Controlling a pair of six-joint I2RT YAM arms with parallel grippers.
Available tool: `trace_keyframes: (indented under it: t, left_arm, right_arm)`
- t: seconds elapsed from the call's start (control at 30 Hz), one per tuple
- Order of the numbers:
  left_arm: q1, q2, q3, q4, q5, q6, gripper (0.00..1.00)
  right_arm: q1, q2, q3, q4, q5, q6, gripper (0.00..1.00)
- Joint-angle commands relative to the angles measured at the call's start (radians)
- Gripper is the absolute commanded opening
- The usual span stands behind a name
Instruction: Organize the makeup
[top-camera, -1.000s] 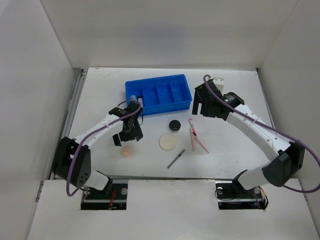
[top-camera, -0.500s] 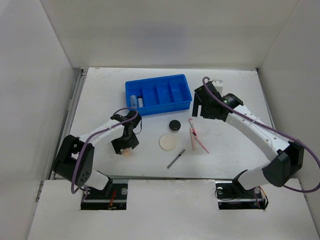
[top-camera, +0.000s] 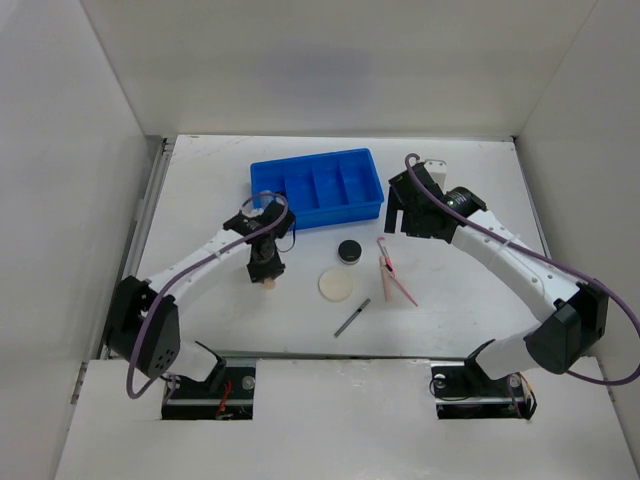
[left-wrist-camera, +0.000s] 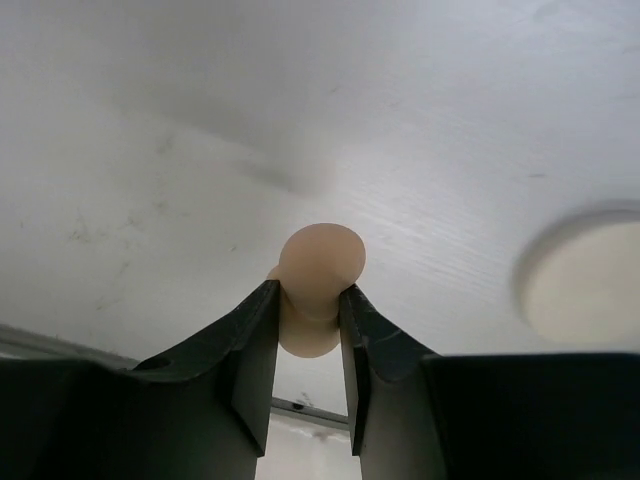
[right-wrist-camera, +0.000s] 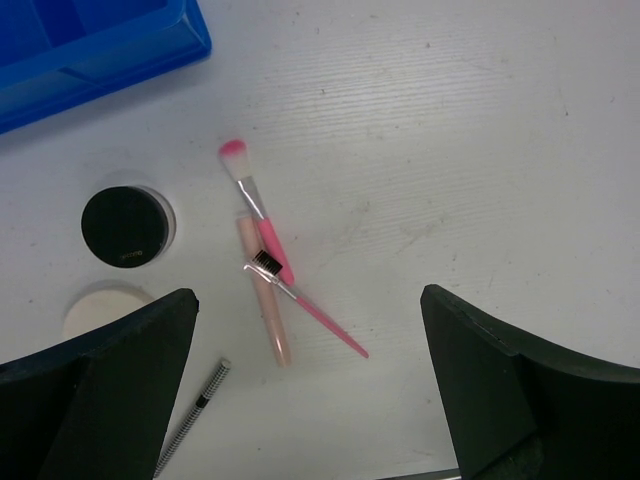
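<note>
My left gripper (top-camera: 266, 272) (left-wrist-camera: 308, 298) is shut on the beige egg-shaped sponge (left-wrist-camera: 320, 262) (top-camera: 268, 285), which is squeezed between both fingers just above the table, in front of the blue tray (top-camera: 317, 212). My right gripper (top-camera: 405, 212) (right-wrist-camera: 308, 298) hangs wide open above the pink tools (right-wrist-camera: 262, 232) (top-camera: 392, 275), holding nothing. On the table lie the black round jar (top-camera: 348, 250) (right-wrist-camera: 127, 226), the cream round puff (top-camera: 336, 285) (right-wrist-camera: 100, 305) (left-wrist-camera: 590, 280) and the dark slim pencil (top-camera: 352, 317) (right-wrist-camera: 190, 430).
The blue tray's corner (right-wrist-camera: 100, 50) shows at the top left of the right wrist view. White walls close in the table on the left, back and right. The left arm's wrist overlaps the tray's front left corner in the top view.
My left gripper came down over the sponge, closed on it, and moved it up and right toward the tray. The right arm barely shifted.
</note>
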Motion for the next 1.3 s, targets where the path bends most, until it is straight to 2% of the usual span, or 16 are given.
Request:
trace_keyframes:
  t: [0.0,0.13,0.4,0.43,0.53,0.6,0.67,0.7,0.77,0.8,0.87,0.97,1.07,1.2,1.27]
  left_arm:
    - [-0.004,-0.057,0.176,-0.004,-0.011,0.119,0.24]
    - [-0.004,0.066,0.412,0.019,0.01,0.235,0.23]
    - [0.134,0.555,1.025,0.006,0.119,0.288,0.22]
    - [0.146,0.63,1.073,0.005,0.135,0.303,0.25]
    - [0.157,0.724,1.211,-0.014,0.145,0.303,0.29]
    - [0.169,0.787,1.252,-0.014,0.145,0.303,0.35]
    - [0.191,0.816,1.293,-0.005,0.158,0.312,0.52]
    - [0.191,0.825,1.305,0.004,0.158,0.312,0.66]
    - [0.191,0.836,1.337,0.004,0.173,0.323,0.86]
    - [0.191,0.836,1.338,0.004,0.182,0.335,0.9]
    - [0.18,0.783,1.338,0.013,0.191,0.347,0.9]
    - [0.134,0.663,1.261,0.004,0.178,0.392,0.82]
    - [0.079,0.513,1.065,0.033,0.165,0.441,0.72]
    - [-0.05,0.395,0.789,0.053,0.165,0.468,0.69]
    - [-0.09,0.371,0.72,0.053,0.156,0.459,0.67]
  right_arm:
    - [0.006,-0.037,0.01,0.031,0.04,0.003,1.0]
    - [0.006,-0.056,0.011,0.022,0.05,0.013,1.0]
    - [0.006,-0.112,0.011,-0.052,0.081,0.064,1.0]
    - [0.006,-0.125,0.011,-0.052,0.081,0.064,1.0]
    - [0.006,-0.137,0.0,-0.072,0.09,0.076,1.0]
    - [0.006,-0.146,0.0,-0.084,0.099,0.089,1.0]
    - [0.006,-0.146,0.0,-0.096,0.099,0.099,1.0]
    - [0.006,-0.155,0.0,-0.096,0.099,0.108,1.0]
    - [0.006,-0.156,-0.009,-0.105,0.099,0.108,1.0]
    - [0.006,-0.156,-0.009,-0.105,0.099,0.108,1.0]
    - [0.006,-0.156,-0.009,-0.115,0.099,0.118,1.0]
    - [0.006,-0.156,-0.009,-0.115,0.11,0.118,1.0]
    - [0.006,-0.146,-0.009,-0.093,0.11,0.118,1.0]
    - [0.006,-0.201,-0.058,-0.02,0.068,0.141,1.0]
    - [0.006,-0.243,-0.1,0.036,0.029,0.141,1.0]
